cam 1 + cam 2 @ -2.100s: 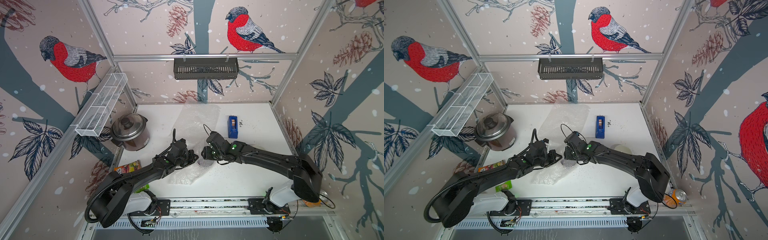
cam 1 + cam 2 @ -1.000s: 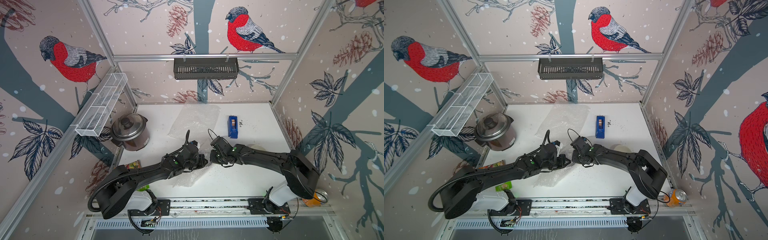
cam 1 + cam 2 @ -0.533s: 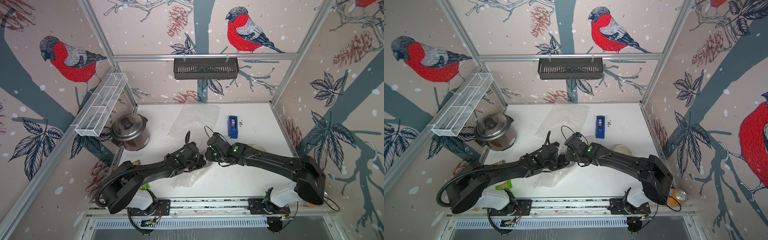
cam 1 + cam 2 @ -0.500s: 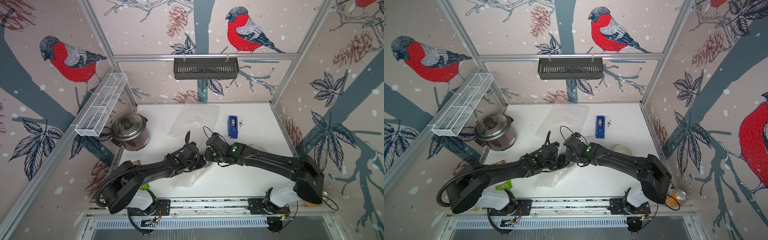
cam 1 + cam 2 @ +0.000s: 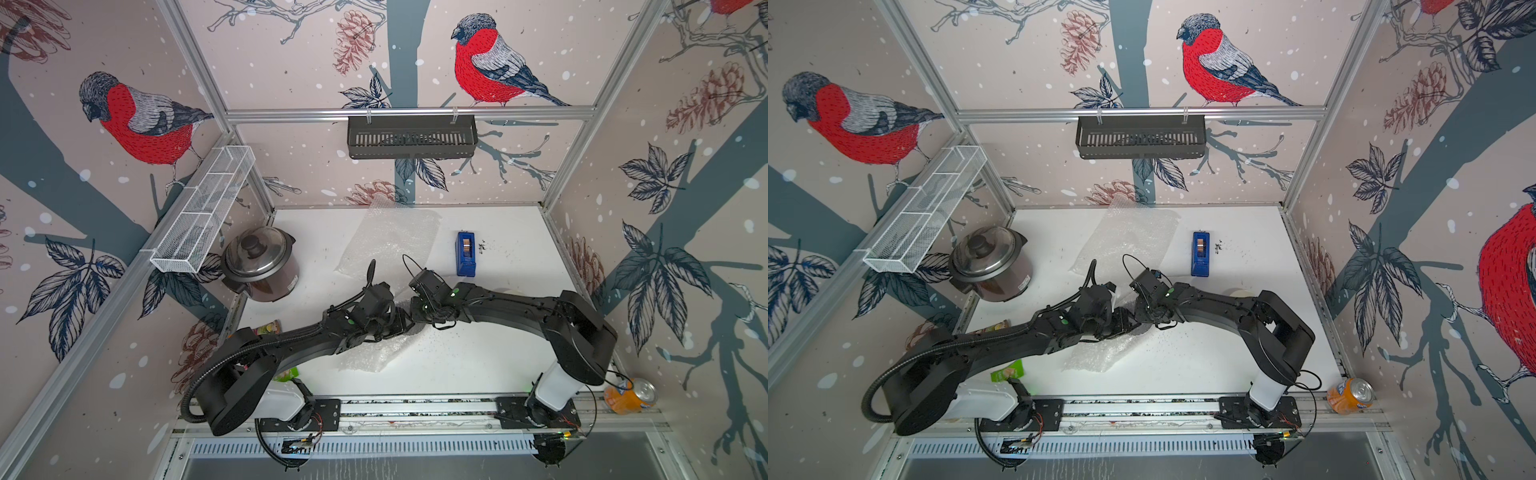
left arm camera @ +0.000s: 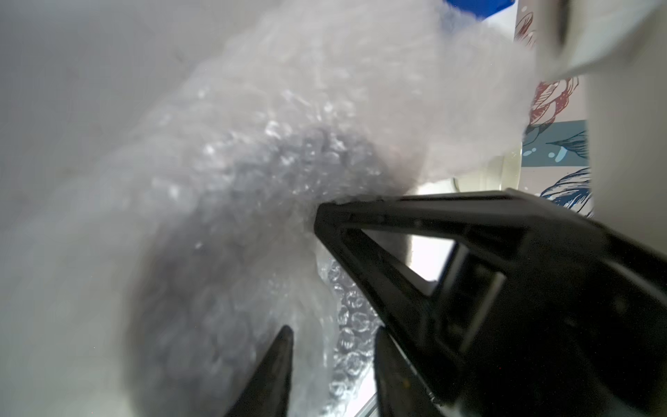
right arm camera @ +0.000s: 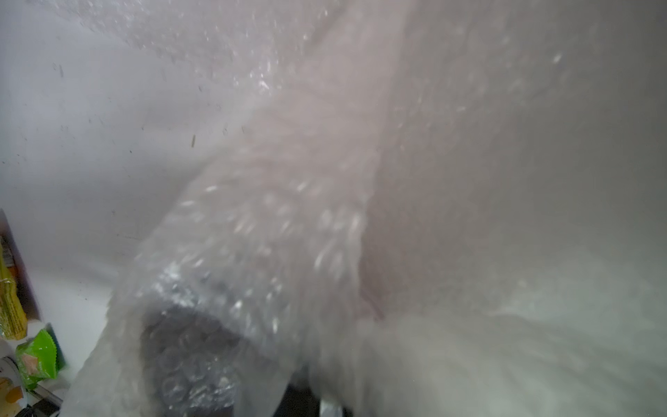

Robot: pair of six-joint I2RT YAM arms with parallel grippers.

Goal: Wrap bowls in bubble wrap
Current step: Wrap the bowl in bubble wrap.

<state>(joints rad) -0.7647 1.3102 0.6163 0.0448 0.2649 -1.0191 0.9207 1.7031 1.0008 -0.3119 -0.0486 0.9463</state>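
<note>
Holdings, left to right. White wire basket (image 5: 199, 214) on the left wall. Below it, the steel cooker (image 5: 259, 264) stands at the left edge of the table (image 5: 478, 365). Snack packets (image 5: 269, 328) lie along that edge nearer the front. My left gripper (image 5: 398, 326), mid-table: jaws parted partway, nothing pinched, its fingertips (image 6: 274, 372) over the crumpled bubble wrap sheet (image 5: 368, 353). That sheet bulges over a dark rounded shape I cannot identify; the lilac bowl I cannot make out. The sheet's front edge stops well short of the front rail. Flat bubble wrap sheet (image 5: 390, 239) behind, one corner lapping up the back wall. My right gripper (image 5: 417, 312), just beside the left, one finger pressed into the wrap; how wide it stands I cannot tell. Blue tape dispenser (image 5: 465, 253), apart at the rear. Cream bowl (image 5: 1236, 292), half hidden behind my right forearm. Bare surface in front of that arm and in the rear right corner. Orange can (image 5: 629, 395) beyond the table's front right corner.
</note>
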